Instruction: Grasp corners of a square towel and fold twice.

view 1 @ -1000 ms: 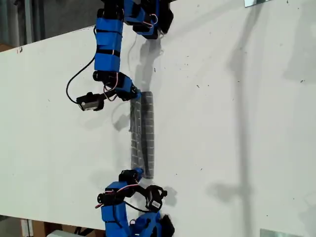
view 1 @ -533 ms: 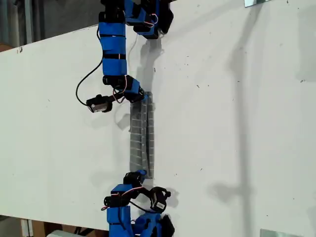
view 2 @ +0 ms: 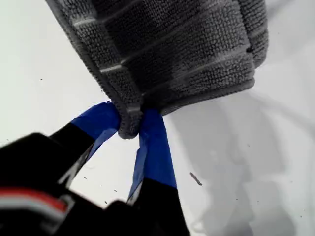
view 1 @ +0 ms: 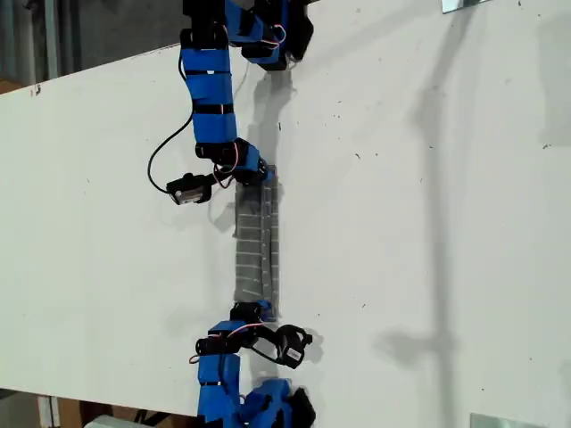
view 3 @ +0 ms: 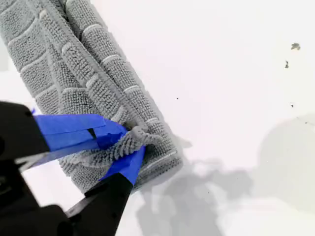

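The towel (view 1: 257, 245) lies as a narrow folded grey strip in the middle of the white table (view 1: 401, 223), stretched between two blue arms. One arm's gripper (view 1: 257, 172) holds the strip's end nearer the exterior view's top. The other arm's gripper (view 1: 254, 311) holds the end nearer the bottom. I cannot match these arms to the wrist views. My first gripper (view 2: 132, 123) is shut on a rounded corner of the towel (view 2: 172, 54), whose end hangs lifted above the table. My second gripper (view 3: 129, 145) is shut on a bunched corner of the towel (view 3: 83, 73), over folded layers.
Black cables loop beside both arms' wrists (view 1: 183, 189). The table edge (view 1: 89, 69) runs along the exterior view's upper left, with dark floor beyond. Metal plates sit at the exterior view's top right (view 1: 464, 4) and bottom right (view 1: 504, 419).
Both arms have lowered toward the table, carrying the held towel edge with them. The strip has stayed folded and narrow.
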`<state>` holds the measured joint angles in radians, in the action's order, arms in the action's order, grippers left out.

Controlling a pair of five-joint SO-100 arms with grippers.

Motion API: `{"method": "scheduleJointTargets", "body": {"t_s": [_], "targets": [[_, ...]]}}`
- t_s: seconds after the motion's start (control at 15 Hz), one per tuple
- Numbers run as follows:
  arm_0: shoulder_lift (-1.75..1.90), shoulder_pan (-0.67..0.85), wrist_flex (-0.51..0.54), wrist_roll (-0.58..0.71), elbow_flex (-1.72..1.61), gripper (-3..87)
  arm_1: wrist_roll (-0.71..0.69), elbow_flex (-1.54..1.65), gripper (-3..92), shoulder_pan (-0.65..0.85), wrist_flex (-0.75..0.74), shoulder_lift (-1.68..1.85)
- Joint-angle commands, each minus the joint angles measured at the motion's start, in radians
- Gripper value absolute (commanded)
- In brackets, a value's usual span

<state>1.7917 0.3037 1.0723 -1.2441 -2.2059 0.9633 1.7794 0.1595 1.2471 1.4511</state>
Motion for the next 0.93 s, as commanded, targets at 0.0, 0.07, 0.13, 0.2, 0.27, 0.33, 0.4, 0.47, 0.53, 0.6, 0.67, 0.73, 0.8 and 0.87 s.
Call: {"method": "scheduleJointTargets", "body": {"t_s": [0.0,0.07,0.13,0.2,0.27,0.33,0.4,0.47,0.53,0.6,0.67,0.73,0.8,0.87], "targets": [[0.0,0.0,0.029,0.0,0.026,3.5,0.011,-0.005,29.9,-0.014,0.009,0.005],[0.008,0.0,0.095,0.012,0.071,11.9,0.014,-0.012,33.3,-0.018,0.026,0.015],[0.041,0.006,0.181,0.029,0.14,15.6,0.011,-0.026,34.9,-0.014,0.058,0.048],[0.089,0.018,0.276,0.052,0.232,15.6,0.006,-0.038,35.9,0.006,0.089,0.097],[0.123,0.034,0.365,0.077,0.322,15.6,-0.009,-0.046,36.0,0.029,0.118,0.155],[0.135,0.049,0.437,0.104,0.397,15.6,-0.028,-0.046,36.7,0.052,0.143,0.206],[0.137,0.066,0.505,0.129,0.449,15.6,-0.048,-0.046,37.1,0.075,0.166,0.238],[0.15,0.091,0.545,0.141,0.463,15.6,-0.064,-0.046,37.9,0.094,0.178,0.252],[0.186,0.112,0.554,0.15,0.442,15.6,-0.077,-0.044,38.6,0.106,0.179,0.252],[0.229,0.13,0.552,0.15,0.407,15.6,-0.086,-0.044,39.2,0.115,0.169,0.232],[0.264,0.147,0.545,0.152,0.367,15.6,-0.094,-0.043,39.2,0.126,0.152,0.198],[0.279,0.167,0.537,0.16,0.327,15.6,-0.098,-0.043,39.2,0.133,0.129,0.158],[0.29,0.196,0.532,0.166,0.287,15.6,-0.107,-0.046,39.2,0.143,0.103,0.115],[0.305,0.21,0.508,0.17,0.245,15.6,-0.115,-0.046,39.2,0.155,0.075,0.071]]}}
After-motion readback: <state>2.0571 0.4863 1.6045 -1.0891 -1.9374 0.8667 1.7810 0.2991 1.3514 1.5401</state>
